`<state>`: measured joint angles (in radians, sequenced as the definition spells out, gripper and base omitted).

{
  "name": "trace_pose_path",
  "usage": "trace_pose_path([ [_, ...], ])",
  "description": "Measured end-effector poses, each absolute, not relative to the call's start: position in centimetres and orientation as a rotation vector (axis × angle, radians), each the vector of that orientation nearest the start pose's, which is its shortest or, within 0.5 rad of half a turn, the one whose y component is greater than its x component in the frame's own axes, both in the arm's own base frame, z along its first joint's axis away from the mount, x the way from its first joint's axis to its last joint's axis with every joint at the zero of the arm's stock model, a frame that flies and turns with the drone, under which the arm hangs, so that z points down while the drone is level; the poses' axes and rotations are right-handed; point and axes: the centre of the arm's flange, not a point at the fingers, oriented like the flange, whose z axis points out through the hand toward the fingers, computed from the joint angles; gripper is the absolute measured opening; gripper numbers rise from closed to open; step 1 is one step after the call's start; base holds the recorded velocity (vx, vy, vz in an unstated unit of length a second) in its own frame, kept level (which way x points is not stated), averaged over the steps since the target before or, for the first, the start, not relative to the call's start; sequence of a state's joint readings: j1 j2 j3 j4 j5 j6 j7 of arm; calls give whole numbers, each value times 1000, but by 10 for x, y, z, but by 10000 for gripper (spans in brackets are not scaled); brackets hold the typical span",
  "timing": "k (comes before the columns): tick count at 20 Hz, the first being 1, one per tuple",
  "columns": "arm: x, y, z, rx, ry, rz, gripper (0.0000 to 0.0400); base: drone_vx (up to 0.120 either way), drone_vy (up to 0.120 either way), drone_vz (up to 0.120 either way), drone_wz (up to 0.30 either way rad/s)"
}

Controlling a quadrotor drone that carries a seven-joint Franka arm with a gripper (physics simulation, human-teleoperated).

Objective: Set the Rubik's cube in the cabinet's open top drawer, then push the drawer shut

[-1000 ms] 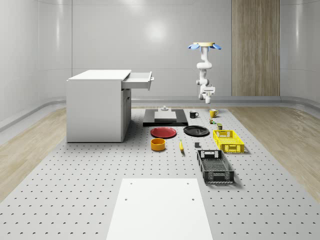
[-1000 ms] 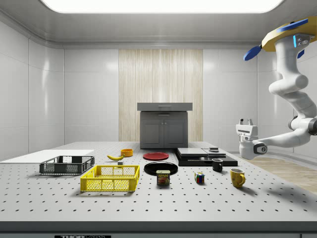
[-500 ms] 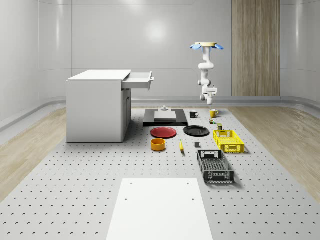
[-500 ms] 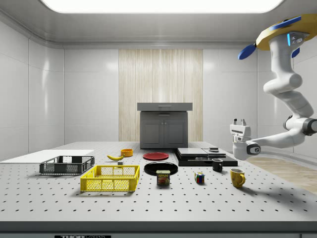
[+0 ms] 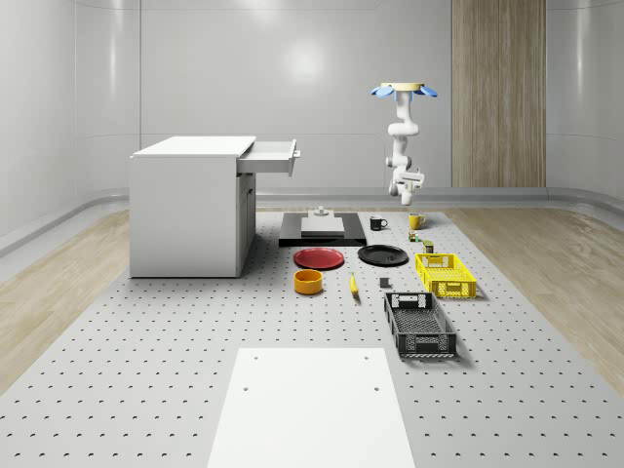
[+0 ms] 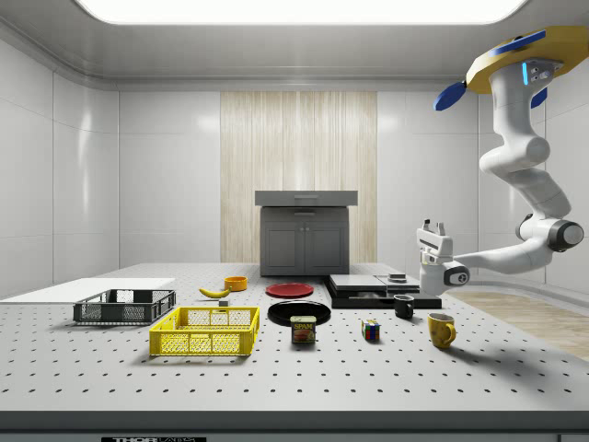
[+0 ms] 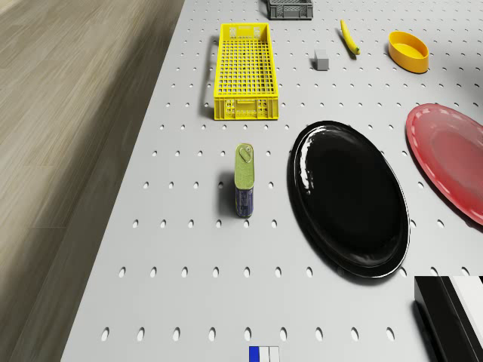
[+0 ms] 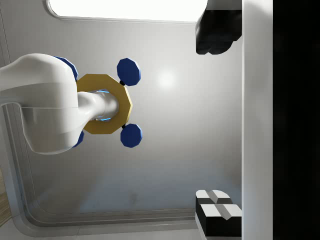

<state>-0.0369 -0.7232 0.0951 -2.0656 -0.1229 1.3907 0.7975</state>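
On the pegboard counter (image 6: 276,378) nothing is done yet: the cube (image 6: 371,330) sits below the hand (image 6: 430,226) (open, empty, pointing upward). The drone (image 6: 515,60) hovers above; the drawer (image 5: 271,156) is open.

I count on perforated table (image 5: 146,380): two mugs, yellow (image 6: 441,329) and black (image 6: 403,307); two crates, yellow (image 6: 206,331) and black (image 6: 124,306); two plates, red (image 5: 319,258) and black (image 5: 382,255); one Rubik's cube (image 6: 370,330); one banana (image 6: 214,292); one orange bowl (image 5: 308,282); one Spam can (image 6: 303,329); one cabinet (image 5: 190,205).
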Motion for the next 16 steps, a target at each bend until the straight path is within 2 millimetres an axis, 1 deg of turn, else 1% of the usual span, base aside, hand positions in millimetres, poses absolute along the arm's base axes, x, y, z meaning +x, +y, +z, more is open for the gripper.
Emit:
trace_pose_path([
  [3, 301, 29, 687, -3129, 1299, -280, 400, 0, 0, -67, 0],
  [6, 301, 47, 679, -3278, 1363, -433, 400, 0, 0, -107, 0],
  [8, 301, 63, 669, -3416, 1422, -598, 400, 0, 0, -120, 0],
  [10, 302, 79, 651, -3580, 1494, -842, 400, 0, 0, -120, 0],
  [12, 303, 93, 625, -3751, 1571, -1201, 400, 0, 0, -120, 0],
  [13, 303, 97, 609, -3824, 1606, -1435, 400, 0, 0, -120, 0],
  [14, 304, 99, 592, -3876, 1633, -1709, 400, 0, 0, -120, 0],
  [15, 304, 97, 574, -3895, 1647, -2025, 400, 0, 0, -120, 0],
  [16, 305, 93, 558, -3870, 1645, -2379, 400, 0, 0, -120, 0],
])
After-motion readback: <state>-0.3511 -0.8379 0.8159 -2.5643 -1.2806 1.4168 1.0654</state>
